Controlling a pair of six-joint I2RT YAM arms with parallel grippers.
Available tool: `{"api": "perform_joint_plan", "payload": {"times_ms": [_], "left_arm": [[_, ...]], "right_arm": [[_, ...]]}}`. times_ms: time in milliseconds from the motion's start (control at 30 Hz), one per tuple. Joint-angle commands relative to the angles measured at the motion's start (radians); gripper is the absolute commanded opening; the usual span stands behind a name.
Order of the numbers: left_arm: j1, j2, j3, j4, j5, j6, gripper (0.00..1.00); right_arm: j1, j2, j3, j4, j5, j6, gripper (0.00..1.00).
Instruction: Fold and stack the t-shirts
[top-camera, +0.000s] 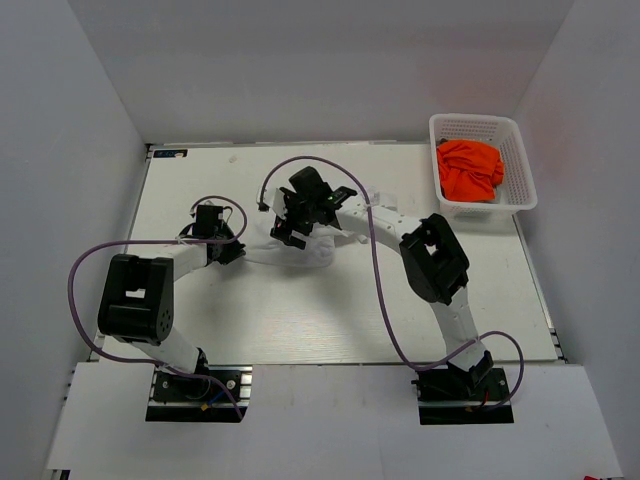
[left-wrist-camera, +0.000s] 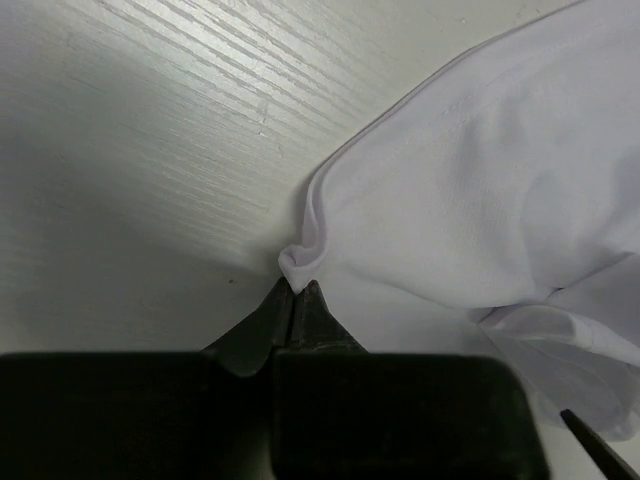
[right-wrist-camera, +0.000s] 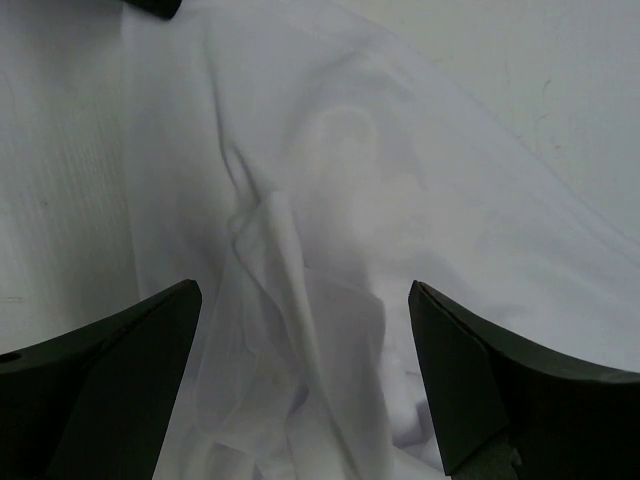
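Tips of the left tool (left-wrist-camera: 297, 290) were pressed together on a small pinch of the white t-shirt (left-wrist-camera: 480, 200) at its edge, the cloth spreading ahead and to the right over the desk (left-wrist-camera: 150, 150). The right tool (right-wrist-camera: 303, 300) hung spread wide above the same crumpled shirt, gripping nothing. Well off to its right, the orange t-shirt (top-camera: 468, 168) lay bunched in a basket (top-camera: 476, 121)
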Motion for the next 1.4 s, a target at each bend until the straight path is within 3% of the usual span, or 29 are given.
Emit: {"api": "perform_joint_plan", "payload": {"times_ms": [0, 133, 333, 467, 567, 600, 667, 700, 733, 867, 1033, 1067, 1133, 1167, 1267, 1367], "left_arm": [[0.0, 0.013, 0.005, -0.072, -0.065, 0.004, 0.0], [0.0, 0.004, 0.014, -0.072, -0.065, -0.005, 0.0], [0.0, 0.004, 0.034, -0.096, -0.065, -0.005, 0.0], [0.0, -0.027, 0.043, -0.106, -0.065, -0.005, 0.0], [0.0, -0.036, 0.043, -0.106, -0.074, -0.005, 0.0], [0.0, -0.036, 0.043, -0.119, -0.074, -0.005, 0.0], [0.0, -0.045, 0.043, -0.119, -0.074, -0.005, 0.0], [0.0, -0.045, 0.043, -0.128, -0.074, -0.005, 0.0], [0.0, -0.056, 0.052, -0.129, -0.074, -0.005, 0.0], [0.0, -0.107, 0.061, -0.139, -0.105, -0.017, 0.0], [0.0, -0.261, 0.022, -0.107, -0.182, -0.071, 0.0], [0.0, -0.295, 0.021, -0.096, -0.197, -0.08, 0.0], [0.0, -0.388, 0.008, -0.084, -0.217, -0.08, 0.0], [0.0, -0.416, 0.008, -0.084, -0.217, -0.08, 0.0], [0.0, -0.505, 0.041, -0.134, -0.263, -0.08, 0.0], [0.0, -0.559, 0.1, -0.164, -0.306, -0.071, 0.0]], "right_arm": [[0.013, 0.011, 0.021, -0.039, -0.03, -0.014, 0.9], [0.008, 0.009, 0.001, 0.007, 0.009, 0.026, 0.88], [0.011, 0.012, -0.012, 0.019, 0.036, 0.033, 0.62], [0.008, 0.038, -0.018, 0.024, 0.095, 0.028, 0.7], [0.008, 0.049, -0.015, 0.03, 0.107, 0.025, 0.68], [0.008, 0.048, -0.016, 0.033, 0.098, 0.026, 0.58], [0.007, 0.028, -0.027, 0.057, 0.069, 0.034, 0.29], [0.01, 0.005, -0.036, 0.076, 0.043, 0.034, 0.05], [0.011, -0.027, -0.067, 0.12, 0.032, 0.037, 0.0], [0.002, -0.159, -0.169, 0.295, 0.02, 0.154, 0.0], [-0.013, -0.378, -0.349, 0.537, 0.19, 0.328, 0.0], [-0.016, -0.394, -0.389, 0.563, 0.343, 0.353, 0.0], [-0.028, -0.475, -0.451, 0.635, 0.435, 0.426, 0.0], [-0.035, -0.509, -0.459, 0.643, 0.569, 0.439, 0.0], [-0.07, -0.605, -0.522, 0.688, 0.752, 0.516, 0.0], [-0.11, -0.688, -0.558, 0.697, 0.842, 0.524, 0.0]]}}
